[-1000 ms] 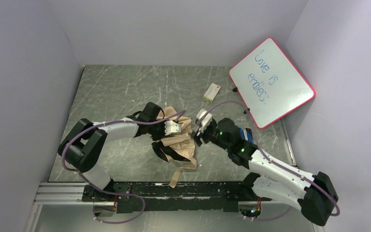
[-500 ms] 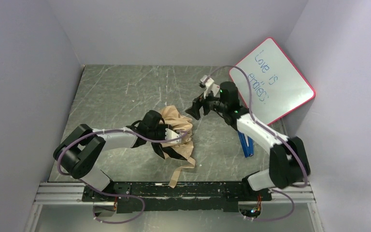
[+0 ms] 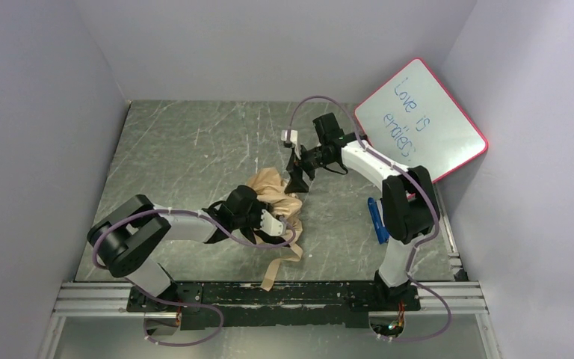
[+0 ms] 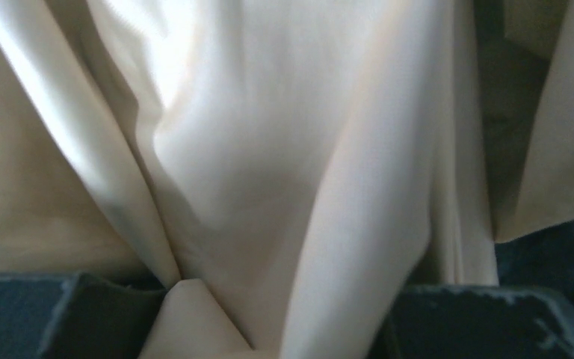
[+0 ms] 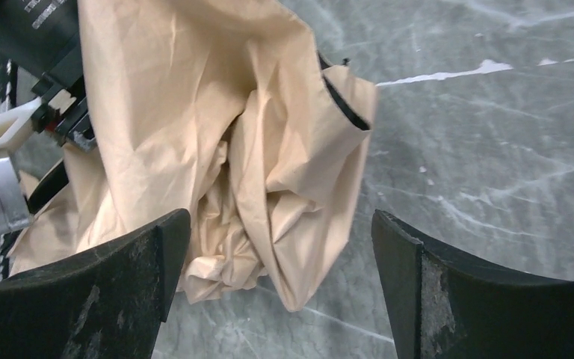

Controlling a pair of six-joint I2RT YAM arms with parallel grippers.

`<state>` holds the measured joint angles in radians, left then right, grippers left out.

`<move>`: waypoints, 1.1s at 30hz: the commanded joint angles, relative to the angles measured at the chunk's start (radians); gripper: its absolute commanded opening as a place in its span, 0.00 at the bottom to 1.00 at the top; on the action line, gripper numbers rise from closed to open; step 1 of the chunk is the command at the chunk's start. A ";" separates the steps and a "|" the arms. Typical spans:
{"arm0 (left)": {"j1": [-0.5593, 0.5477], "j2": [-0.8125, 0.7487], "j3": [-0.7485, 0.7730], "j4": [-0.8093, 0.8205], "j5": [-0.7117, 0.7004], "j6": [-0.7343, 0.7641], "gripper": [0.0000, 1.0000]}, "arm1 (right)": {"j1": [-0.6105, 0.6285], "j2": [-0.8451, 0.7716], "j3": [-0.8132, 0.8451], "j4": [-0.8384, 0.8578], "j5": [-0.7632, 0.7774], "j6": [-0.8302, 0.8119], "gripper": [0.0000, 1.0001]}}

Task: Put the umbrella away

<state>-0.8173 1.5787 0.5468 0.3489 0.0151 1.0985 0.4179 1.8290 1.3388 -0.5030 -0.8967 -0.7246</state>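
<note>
The umbrella lies crumpled mid-table, tan fabric up with black showing at its edges, and its tan strap trails toward the near edge. My left gripper is pushed into its near side. In the left wrist view tan fabric fills the frame and bulges between the spread jaws of the left gripper. My right gripper reaches back from the far side and hovers open over the umbrella's far right edge. In the right wrist view the fabric lies between and ahead of the open right gripper. Handle and shaft are hidden.
A pink-framed whiteboard leans at the far right, close behind the right arm. A small blue object lies on the table right of the umbrella. Grey walls close in the table on three sides.
My right arm swung from the table's middle to the far side and turned its gripper back onto the umbrella's far edge. My left gripper turned at the near side of the fabric.
</note>
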 commanded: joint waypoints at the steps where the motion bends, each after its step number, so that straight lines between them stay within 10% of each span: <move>1: -0.030 0.045 -0.018 0.004 -0.049 0.049 0.05 | 0.025 0.030 0.041 -0.172 -0.050 -0.151 0.95; 20: -0.064 0.049 -0.022 0.053 -0.118 0.035 0.08 | 0.149 0.171 0.001 -0.165 0.282 -0.124 1.00; 33: -0.072 0.000 -0.014 0.088 -0.178 -0.035 0.41 | 0.208 0.204 -0.164 -0.047 0.431 -0.087 0.95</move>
<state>-0.8875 1.6093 0.5327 0.4084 -0.1364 1.1244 0.5949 1.9572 1.2739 -0.5465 -0.6632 -0.7868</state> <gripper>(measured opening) 0.374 0.969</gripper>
